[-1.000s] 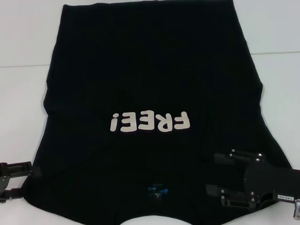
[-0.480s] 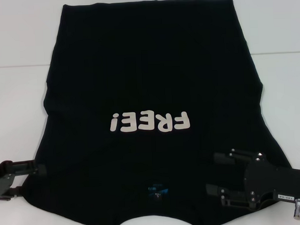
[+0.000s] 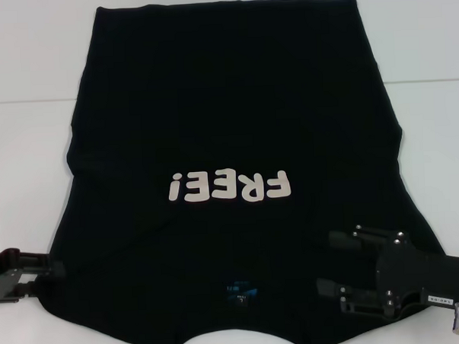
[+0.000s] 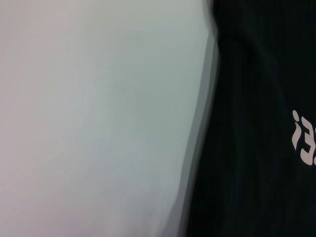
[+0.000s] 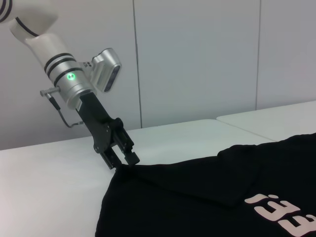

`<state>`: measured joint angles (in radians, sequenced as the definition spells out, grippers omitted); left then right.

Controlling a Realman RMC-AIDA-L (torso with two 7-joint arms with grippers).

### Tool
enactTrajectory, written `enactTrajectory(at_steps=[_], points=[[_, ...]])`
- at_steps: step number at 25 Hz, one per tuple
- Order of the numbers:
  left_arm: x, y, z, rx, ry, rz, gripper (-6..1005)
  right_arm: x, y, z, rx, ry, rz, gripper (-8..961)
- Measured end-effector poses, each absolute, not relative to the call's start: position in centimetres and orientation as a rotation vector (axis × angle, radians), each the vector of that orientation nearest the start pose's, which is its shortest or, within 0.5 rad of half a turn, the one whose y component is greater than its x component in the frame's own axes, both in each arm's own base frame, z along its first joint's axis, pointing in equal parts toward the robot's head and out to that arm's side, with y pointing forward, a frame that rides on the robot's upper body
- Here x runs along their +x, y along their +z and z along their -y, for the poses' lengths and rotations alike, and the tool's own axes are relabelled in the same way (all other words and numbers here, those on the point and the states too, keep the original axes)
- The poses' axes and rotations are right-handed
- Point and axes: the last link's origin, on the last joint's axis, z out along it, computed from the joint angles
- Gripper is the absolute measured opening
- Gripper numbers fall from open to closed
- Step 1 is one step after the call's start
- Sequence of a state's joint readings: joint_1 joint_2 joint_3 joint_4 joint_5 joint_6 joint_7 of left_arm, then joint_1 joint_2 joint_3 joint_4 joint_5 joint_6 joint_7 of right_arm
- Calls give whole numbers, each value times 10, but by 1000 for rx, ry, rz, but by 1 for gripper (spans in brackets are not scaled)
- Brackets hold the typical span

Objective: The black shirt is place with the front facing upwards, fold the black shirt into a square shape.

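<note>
The black shirt (image 3: 227,119) lies flat on the white table, front up, with white "FREE!" letters (image 3: 229,186) on its chest and a small blue neck label (image 3: 238,291) near my side. My left gripper (image 3: 47,273) is at the shirt's near left sleeve edge. In the right wrist view, the left gripper (image 5: 121,160) stands open, its fingers either side of the sleeve corner of the shirt (image 5: 207,207). My right gripper (image 3: 326,263) hovers open over the shirt's near right shoulder. The left wrist view shows the shirt's edge (image 4: 256,123) against the table.
The white table (image 3: 31,165) shows bare on both sides of the shirt, with a seam (image 3: 21,100) running across it farther back. Pale wall panels (image 5: 197,59) stand beyond the table.
My left gripper has barely moved, still at the shirt's sleeve edge, and its fingers look closer together. The right gripper has barely shifted.
</note>
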<state>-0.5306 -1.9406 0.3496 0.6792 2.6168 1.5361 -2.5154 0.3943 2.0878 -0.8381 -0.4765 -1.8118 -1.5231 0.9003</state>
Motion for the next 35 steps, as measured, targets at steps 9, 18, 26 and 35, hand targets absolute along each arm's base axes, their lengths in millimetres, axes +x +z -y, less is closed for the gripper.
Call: enactTrajectory(at_steps=[9, 18, 26, 35], points=[[-365, 67, -310, 2234, 329, -2596, 362, 290, -38, -278, -2699, 761, -307, 778], [-367, 66, -308, 2228, 324, -2602, 172, 291, -36, -278, -2697, 763, -328, 777], [-365, 66, -308, 2261, 335, -2567, 16, 293, 15, -289, -2640, 763, -764, 776], [-362, 68, -311, 2320, 350, -2514, 17, 297, 86, -321, -2376, 394, -1695, 775]])
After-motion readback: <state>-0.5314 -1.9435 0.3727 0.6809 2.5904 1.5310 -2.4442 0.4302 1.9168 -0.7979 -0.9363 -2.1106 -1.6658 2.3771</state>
